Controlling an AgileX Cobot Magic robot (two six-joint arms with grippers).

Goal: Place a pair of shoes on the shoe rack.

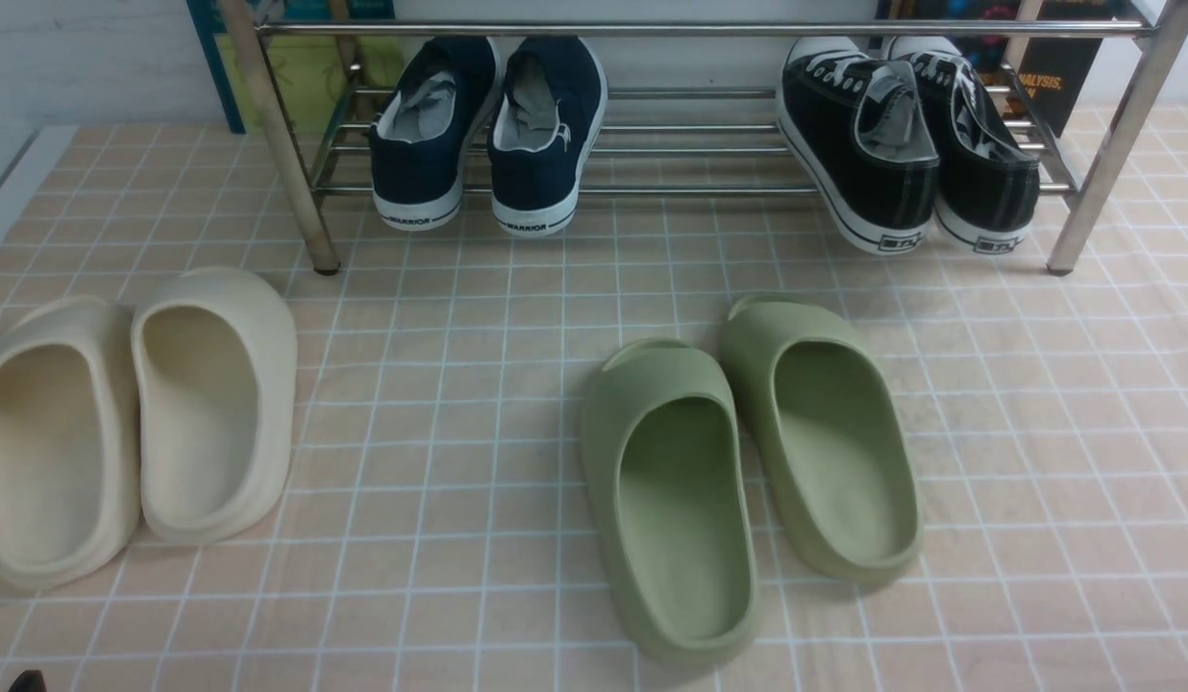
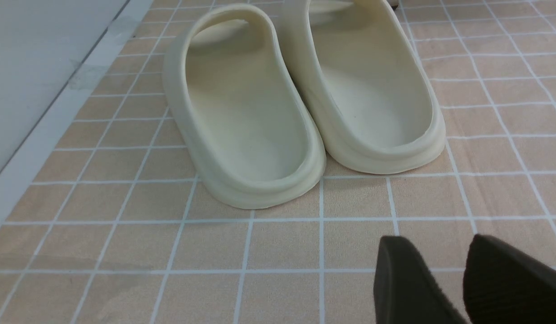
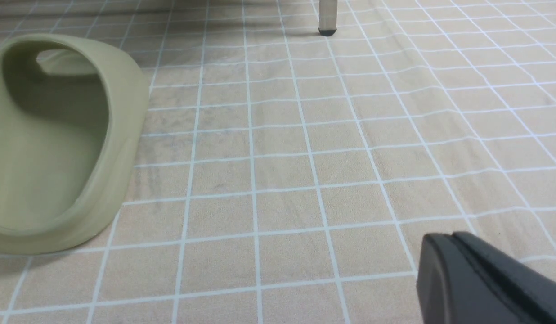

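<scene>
The pair of shoes (image 1: pixel 909 144), black canvas w/ white soles & laces, sits on the lower bars of the shoe rack (image 1: pixel 1118 139), at its right end just inside the right front leg. Toes point to the back, heels hang over the front bar toward the camera; the two touch side by side, both tilted heel-down. Nothing is gripping them.

Same shelf, toward the rack's left end: navy sneakers (image 1: pixel 488 130) marked WARRIOR on the heels, also heels out, well apart from the black pair.

On the tiled floor (image 1: pixel 440 404) in front of the rack: green slides (image 1: pixel 748 461) lie near the black pair's end, heels to the camera, the two touching at the sides. Cream slides (image 1: pixel 133 423) lie in front of the rack's left leg & beyond it, also side by side, touching.

Left gripper (image 2: pixel 453 279): seen in left wrist view only, dark fingers (image 2: pixel 404 279) spread w/ a clear gap, released, holding nothing, low over bare tiles just short of the cream slides' heels.

Right gripper (image 3: pixel 458 252): right wrist view, jaws pressed together w/ only a seam showing, clenched on nothing. It hangs over bare floor beside one green slide; a rack leg foot (image 3: pixel 326 18) shows farther off. Neither arm shows clearly in the front view.
</scene>
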